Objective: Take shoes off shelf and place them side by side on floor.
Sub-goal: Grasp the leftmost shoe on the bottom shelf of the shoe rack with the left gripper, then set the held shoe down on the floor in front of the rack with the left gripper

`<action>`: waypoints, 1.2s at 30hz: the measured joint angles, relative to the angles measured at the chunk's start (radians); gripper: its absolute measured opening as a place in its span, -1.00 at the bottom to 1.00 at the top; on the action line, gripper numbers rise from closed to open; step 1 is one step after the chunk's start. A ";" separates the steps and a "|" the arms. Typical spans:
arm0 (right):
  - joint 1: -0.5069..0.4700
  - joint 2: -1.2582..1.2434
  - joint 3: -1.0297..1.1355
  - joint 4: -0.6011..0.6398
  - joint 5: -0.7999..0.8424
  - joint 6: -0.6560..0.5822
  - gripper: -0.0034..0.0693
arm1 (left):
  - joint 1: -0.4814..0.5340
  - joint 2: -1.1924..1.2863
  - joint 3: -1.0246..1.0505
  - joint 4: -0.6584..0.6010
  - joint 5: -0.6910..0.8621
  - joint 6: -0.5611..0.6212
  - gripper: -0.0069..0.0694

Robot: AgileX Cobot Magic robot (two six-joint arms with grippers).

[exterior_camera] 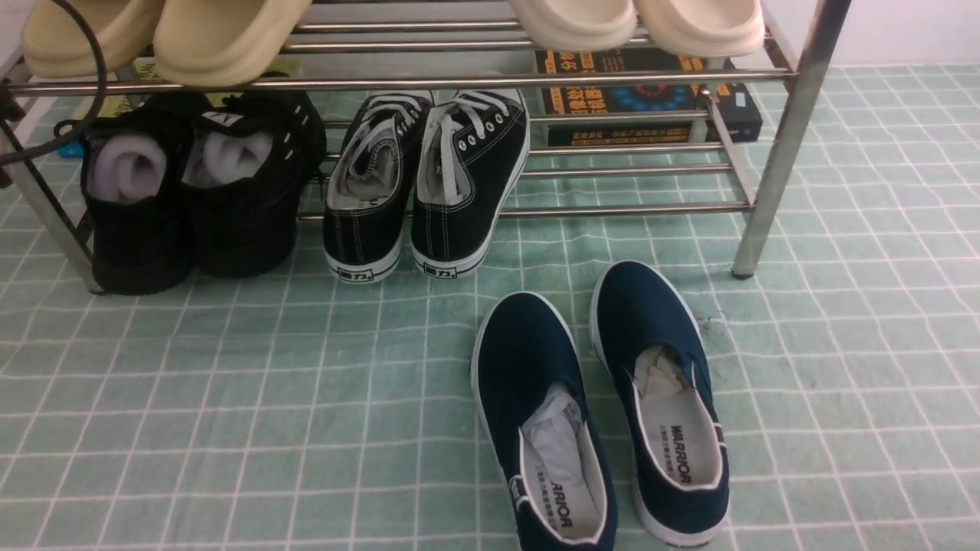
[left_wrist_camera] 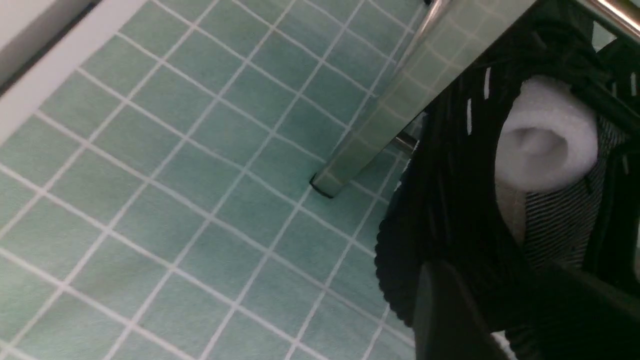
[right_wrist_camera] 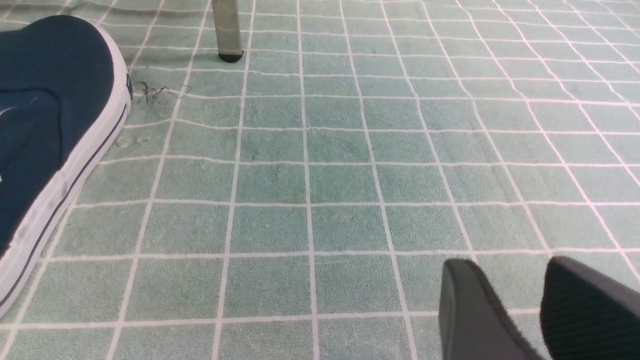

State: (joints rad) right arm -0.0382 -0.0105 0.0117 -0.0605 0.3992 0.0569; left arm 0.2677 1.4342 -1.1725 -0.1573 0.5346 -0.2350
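Observation:
The shoes, two all-black mesh sneakers (exterior_camera: pixel 138 214) (exterior_camera: pixel 245 191) with white stuffing, stand at the left of the shelf's (exterior_camera: pixel 788 138) lower tier, heels over its front rod. In the left wrist view one shoe (left_wrist_camera: pixel 450 200) sits beside a shelf leg (left_wrist_camera: pixel 390 100). My left gripper (left_wrist_camera: pixel 492 280) is open, its dark fingers still in the air short of that shoe's heel rim. My right gripper (right_wrist_camera: pixel 505 265) hangs open and empty low over the mint-green gridded floor (exterior_camera: pixel 230 398). Neither gripper shows in the front view.
Black canvas sneakers with white laces (exterior_camera: pixel 425 184) stand beside the mesh pair. Navy slip-ons (exterior_camera: pixel 597 405) lie on the floor in front of the shelf, one near my right gripper (right_wrist_camera: pixel 45 125). Beige slippers (exterior_camera: pixel 222 38) fill the upper tier. A dark box (exterior_camera: pixel 643 99) lies behind.

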 joint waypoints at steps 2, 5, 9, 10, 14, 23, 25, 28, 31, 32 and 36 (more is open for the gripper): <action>0.000 0.000 0.000 0.000 0.000 0.000 -0.25 | 0.000 0.039 0.000 -0.064 -0.028 0.049 0.22; 0.000 0.000 0.000 0.000 0.000 0.000 -0.25 | -0.004 0.071 0.000 -0.105 -0.037 0.110 0.31; 0.000 0.000 0.000 0.000 0.000 0.000 -0.25 | -0.032 0.137 0.000 -0.138 -0.099 0.192 0.34; 0.000 0.000 0.000 0.000 0.000 0.000 -0.25 | -0.034 0.139 0.000 -0.139 -0.103 0.193 0.34; 0.000 0.000 0.000 0.000 0.000 0.000 -0.25 | -0.044 0.175 0.000 -0.163 -0.190 0.199 0.32; 0.000 0.000 0.000 0.000 0.000 0.000 -0.25 | -0.050 0.255 -0.001 -0.305 -0.242 0.200 0.10; 0.000 0.000 0.000 0.000 0.000 0.000 -0.25 | -0.050 0.272 -0.001 -0.318 -0.243 0.202 0.02; 0.000 0.000 0.000 0.000 0.000 0.000 -0.25 | -0.050 0.283 -0.001 -0.321 -0.243 0.204 -0.22; 0.000 0.000 0.000 0.000 0.000 0.000 -0.25 | -0.050 0.283 -0.001 -0.321 -0.241 0.206 -0.56; 0.000 0.000 0.000 0.000 0.000 0.000 -0.25 | -0.050 0.283 -0.001 -0.321 -0.239 0.206 -0.61; 0.000 0.000 0.000 0.000 0.000 0.000 -0.25 | -0.050 0.270 -0.001 -0.316 -0.206 0.206 -0.76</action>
State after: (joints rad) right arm -0.0382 -0.0105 0.0117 -0.0605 0.3992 0.0569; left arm 0.2174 1.7043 -1.1736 -0.4738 0.3289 -0.0289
